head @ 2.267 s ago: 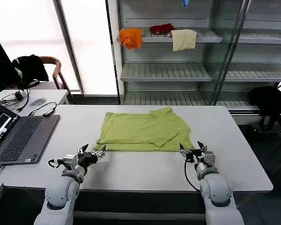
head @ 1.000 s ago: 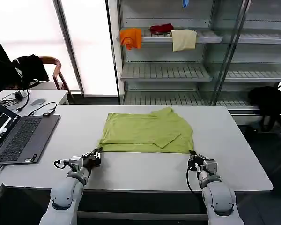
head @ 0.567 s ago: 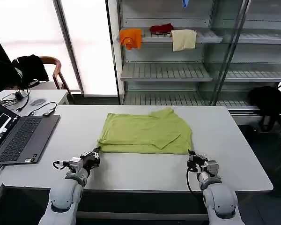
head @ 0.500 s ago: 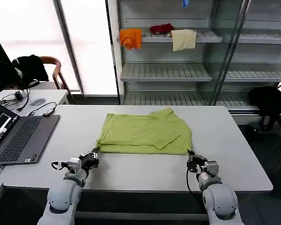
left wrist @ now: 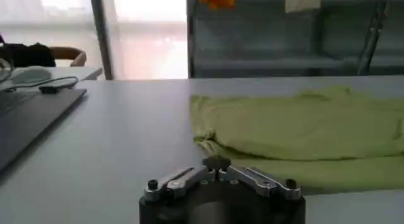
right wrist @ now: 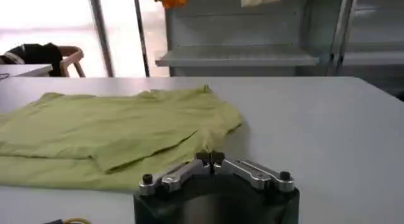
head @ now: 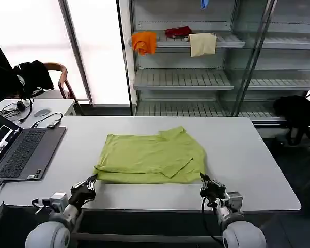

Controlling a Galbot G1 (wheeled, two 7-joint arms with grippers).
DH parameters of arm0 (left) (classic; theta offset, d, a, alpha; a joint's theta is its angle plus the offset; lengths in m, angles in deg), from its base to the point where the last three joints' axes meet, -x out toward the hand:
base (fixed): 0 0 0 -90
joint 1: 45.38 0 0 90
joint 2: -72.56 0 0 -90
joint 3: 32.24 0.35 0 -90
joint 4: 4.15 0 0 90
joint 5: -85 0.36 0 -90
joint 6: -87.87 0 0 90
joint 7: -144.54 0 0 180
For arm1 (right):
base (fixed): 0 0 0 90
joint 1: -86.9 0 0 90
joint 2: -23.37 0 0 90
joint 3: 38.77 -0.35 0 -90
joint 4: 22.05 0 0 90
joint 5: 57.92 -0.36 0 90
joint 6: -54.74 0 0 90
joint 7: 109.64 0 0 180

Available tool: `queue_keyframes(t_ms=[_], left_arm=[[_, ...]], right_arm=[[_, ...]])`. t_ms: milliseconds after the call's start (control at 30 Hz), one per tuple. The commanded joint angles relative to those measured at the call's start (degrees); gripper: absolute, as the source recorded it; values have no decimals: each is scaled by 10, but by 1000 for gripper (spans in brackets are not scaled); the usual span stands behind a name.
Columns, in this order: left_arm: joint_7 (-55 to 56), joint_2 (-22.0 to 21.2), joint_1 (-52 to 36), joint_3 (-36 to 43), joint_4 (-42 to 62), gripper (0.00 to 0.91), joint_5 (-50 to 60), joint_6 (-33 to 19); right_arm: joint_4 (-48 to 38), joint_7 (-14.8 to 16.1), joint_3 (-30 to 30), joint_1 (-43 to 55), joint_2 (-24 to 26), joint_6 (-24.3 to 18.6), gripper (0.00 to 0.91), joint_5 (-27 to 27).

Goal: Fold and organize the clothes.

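Note:
The lime yellow-green T-shirt [head: 150,157] lies flat on the white table [head: 258,170], partly folded, with a sleeve flap on top. My left gripper [head: 91,179] is at the shirt's near left corner, shut on the hem. My right gripper [head: 203,179] is at the near right corner, shut on the hem there. In the left wrist view the shut left gripper [left wrist: 216,162] meets the edge of the T-shirt [left wrist: 303,130]. In the right wrist view the right gripper [right wrist: 209,157] pinches a corner of the T-shirt [right wrist: 107,130].
An open laptop [head: 20,150] lies at the table's left with cables behind it. Shelves [head: 186,77] at the back hold orange, red and cream cloths. A chair with a black garment [head: 33,72] stands at far left. The table's near edge is close behind both grippers.
Both grippers went from open beside the hem to shut on its near corners. They then drew back toward the table's near edge, dragging the shirt nearer and slightly to the left.

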Motion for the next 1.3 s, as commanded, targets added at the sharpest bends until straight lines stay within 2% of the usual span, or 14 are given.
queue_keyframes(t_ms=[33, 67, 100, 133, 233, 400, 533, 667, 767, 900, 1133, 1300], left_arm=[[13, -7, 112, -54, -69, 0, -61, 2], [11, -8, 111, -54, -67, 10, -57, 1], [12, -10, 109, -52, -65, 121, -53, -1], [12, -11, 107, -50, -64, 907, -50, -1], [15, -16, 106, -46, -66, 907, -39, 0], [28, -21, 94, -58, -85, 907, -22, -1], [25, -24, 59, -69, -102, 907, -24, -3], [17, -10, -8, -65, -84, 907, -24, 5], [0, 10, -61, -55, -43, 907, -28, 5], [-21, 35, -127, -35, 21, 907, -35, 6], [-45, 79, -236, 19, 134, 907, -29, 7], [-58, 93, -307, 61, 236, 907, -21, 8]], right_arm=[[38, -8, 20, -67, 3, -1, 0, 24], [36, -5, 25, -72, 2, -1, 826, 54], [34, -1, 26, -74, 2, -1, 907, 63], [34, 0, 28, -75, 2, -1, 907, 65], [34, -2, 32, -84, -2, -2, 907, 62], [66, -34, 22, -80, -8, -2, 907, 62], [75, -27, -1, -20, -19, -1, 907, 66], [49, -15, 14, 73, -20, 1, 907, 74], [-9, -14, 26, 130, -21, 4, 907, 45], [-90, -18, 51, 205, -28, 5, 907, 33], [-246, -40, 80, 356, -49, 6, 907, 8], [-356, -49, 81, 412, -70, 7, 907, -10]])
